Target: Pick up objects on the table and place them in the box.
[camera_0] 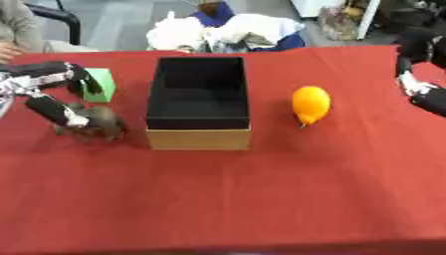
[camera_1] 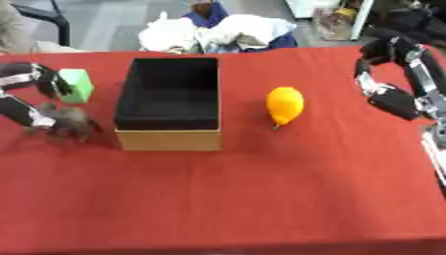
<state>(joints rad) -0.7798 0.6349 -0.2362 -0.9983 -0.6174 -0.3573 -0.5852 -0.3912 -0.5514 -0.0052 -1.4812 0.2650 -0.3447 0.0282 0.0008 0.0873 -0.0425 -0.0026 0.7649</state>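
Observation:
An open box (camera_0: 198,139) with tan walls and a black inside stands mid-table. To its right a yellow-orange fruit (camera_0: 311,103) lies on the red cloth. On the left are a green block (camera_0: 105,85) and, nearer me, a small grey-brown lump (camera_0: 100,126). My left hand (camera_0: 54,94) hovers there, spread open: the upper fingers (camera_0: 86,82) are in front of the green block, and a lower finger (camera_0: 57,111) is above the lump. My right hand (camera_1: 390,97) hangs above the table's right side, fingers relaxed and holding nothing, well apart from the fruit.
A heap of white and blue cloth (camera_0: 228,31) lies just past the far edge. A person (camera_0: 17,27) sits at the far left corner. The red tablecloth (camera_0: 226,199) stretches bare toward me.

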